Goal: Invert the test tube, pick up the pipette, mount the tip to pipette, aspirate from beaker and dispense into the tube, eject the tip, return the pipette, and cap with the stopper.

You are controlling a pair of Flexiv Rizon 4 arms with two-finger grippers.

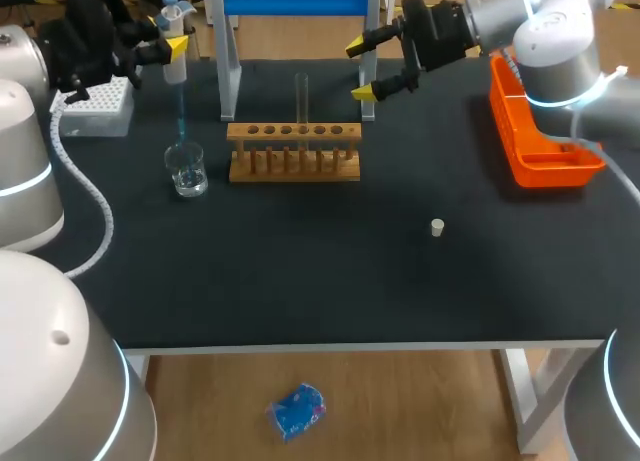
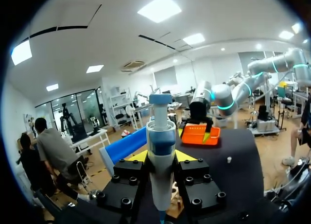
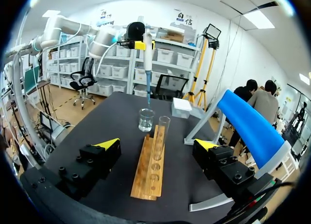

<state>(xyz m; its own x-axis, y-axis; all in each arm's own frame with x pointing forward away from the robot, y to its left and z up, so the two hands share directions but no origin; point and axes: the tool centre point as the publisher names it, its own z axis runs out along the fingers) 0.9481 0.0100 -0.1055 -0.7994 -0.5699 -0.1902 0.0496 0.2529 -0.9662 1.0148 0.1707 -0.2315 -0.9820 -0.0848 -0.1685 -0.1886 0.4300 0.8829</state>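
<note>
My left gripper (image 1: pixel 172 47) is shut on the white and blue pipette (image 1: pixel 175 43) at the back left, holding it upright. Its blue tip (image 1: pixel 181 111) points down, ending just over the mouth of the glass beaker (image 1: pixel 186 171). In the left wrist view the pipette (image 2: pixel 161 156) stands between the gripper's fingers. An empty test tube (image 1: pixel 300 96) stands upright in the wooden rack (image 1: pixel 293 151). My right gripper (image 1: pixel 365 69) hangs open behind the rack's right end, holding nothing. From its wrist view the rack (image 3: pixel 148 170), test tube (image 3: pixel 164 127) and beaker (image 3: pixel 146 120) lie ahead. The small white stopper (image 1: pixel 437 227) lies right of centre.
A white tip box (image 1: pixel 95 106) sits at the back left, beside my left arm. The blue-topped stand (image 1: pixel 295 1) with grey legs (image 1: pixel 229 76) rises behind the rack. An orange tray (image 1: pixel 540 131) lies at the back right, under my right arm.
</note>
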